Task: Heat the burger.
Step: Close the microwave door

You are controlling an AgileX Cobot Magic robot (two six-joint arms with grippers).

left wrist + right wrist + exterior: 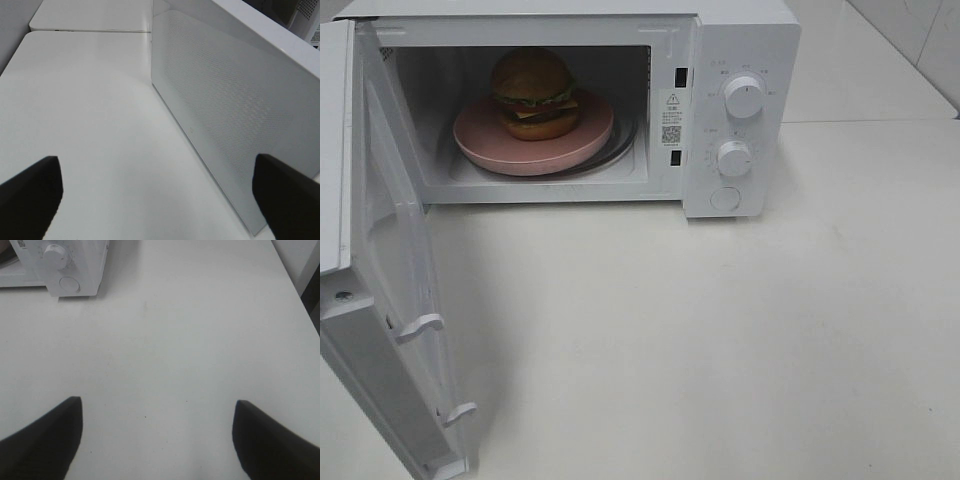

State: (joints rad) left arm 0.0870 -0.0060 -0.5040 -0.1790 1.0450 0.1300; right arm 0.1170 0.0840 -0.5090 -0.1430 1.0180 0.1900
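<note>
Glossy layered burger (533,93), upright

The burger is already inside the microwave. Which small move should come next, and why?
Probably the left gripper should push the door shut: the burger already sits on the pink plate inside, the door stands wide open, and that gripper is empty beside it.
</note>
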